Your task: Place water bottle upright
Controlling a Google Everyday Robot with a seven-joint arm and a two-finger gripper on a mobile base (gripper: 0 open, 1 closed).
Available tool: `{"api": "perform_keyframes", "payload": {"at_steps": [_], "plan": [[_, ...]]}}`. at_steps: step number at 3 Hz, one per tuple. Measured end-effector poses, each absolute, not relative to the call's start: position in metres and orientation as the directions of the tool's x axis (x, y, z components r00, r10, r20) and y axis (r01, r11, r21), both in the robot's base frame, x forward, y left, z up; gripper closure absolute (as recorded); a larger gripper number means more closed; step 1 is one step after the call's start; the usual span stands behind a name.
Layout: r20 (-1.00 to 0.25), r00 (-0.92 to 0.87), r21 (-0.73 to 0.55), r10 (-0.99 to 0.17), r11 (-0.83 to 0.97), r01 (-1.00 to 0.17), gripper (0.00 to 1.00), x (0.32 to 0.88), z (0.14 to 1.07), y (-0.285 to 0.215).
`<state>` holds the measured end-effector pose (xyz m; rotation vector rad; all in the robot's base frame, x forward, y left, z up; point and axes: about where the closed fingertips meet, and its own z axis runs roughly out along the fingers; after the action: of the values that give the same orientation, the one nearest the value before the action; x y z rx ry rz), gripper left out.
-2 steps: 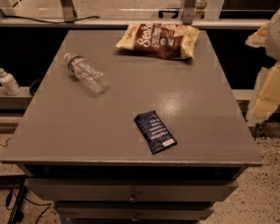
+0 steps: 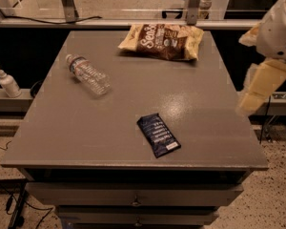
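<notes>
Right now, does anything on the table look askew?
The water bottle lies on its side, left rear of the table, cap toward the far-left corner. Chip bag and dark packet lie flat, nothing spilled. The gripper hangs off the right edge.

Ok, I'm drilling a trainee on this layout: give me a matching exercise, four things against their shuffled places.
1. clear ribbed plastic water bottle
2. brown and yellow snack bag
3. dark blue flat packet
4. pale robot gripper

A. near the grey table's front edge
B. beyond the table's right side
C. at the table's far edge
D. on its side, table's left rear

Pairs: 1-D, 2-C, 3-A, 4-B
</notes>
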<state>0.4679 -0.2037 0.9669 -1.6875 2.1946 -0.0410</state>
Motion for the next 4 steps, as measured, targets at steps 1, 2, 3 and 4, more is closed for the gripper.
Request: {"api": "perform_keyframes", "payload": {"at_steps": [1,2,3,4], "plan": [[-0.337,-0.221,-0.235,-0.915,0.309,-0.922,0.00,0.517,0.958,-0.180],[-0.413,-0.259,-0.190,-0.873,0.361,-0.913,0.00,0.566,0.955,-0.153],[-0.493,-0.319,-0.120,-0.809,0.427,-0.896,0.00,0.612,0.966,-0.119],[-0.527,-0.388,-0.076,-0.756,0.497,-0.865,0.00,0.640,0.981,-0.094]]}}
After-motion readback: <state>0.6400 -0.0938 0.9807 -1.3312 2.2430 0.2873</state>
